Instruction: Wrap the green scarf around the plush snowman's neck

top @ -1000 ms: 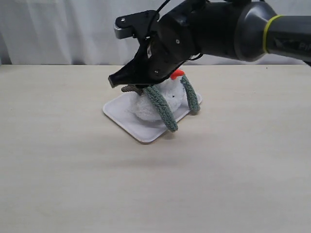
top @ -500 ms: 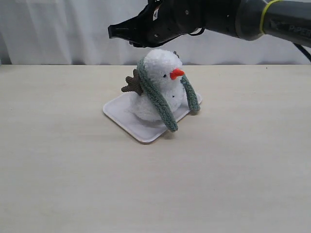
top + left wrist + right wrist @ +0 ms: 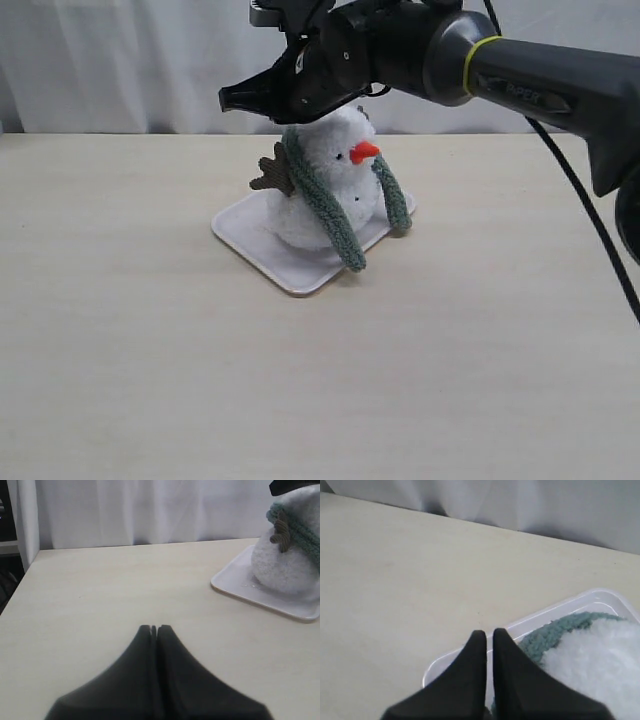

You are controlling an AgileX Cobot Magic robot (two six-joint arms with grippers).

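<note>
The right claw (image 3: 225, 100), closed, dipped toward one snowman (image 3: 335, 135) wearing one scarf (image 3: 330, 215); left claw (image 3: 154, 628) closed too.

This looks like a robot lab or test bench, not a home. A pale wood-grain table (image 3: 120, 380) fills the lower exterior frame, and a plain white curtain (image 3: 100, 60) closes off the top. 1 black robot arm (image 3: 540, 85) with a trailing cable (image 3: 590, 225) reaches in from the upper right. Mid-frame, 1 plush snowman (image 3: 335, 135) stands on a white tray (image 3: 245, 235).

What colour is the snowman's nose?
The nose is bright orange-red, clearest in the exterior view.
</note>
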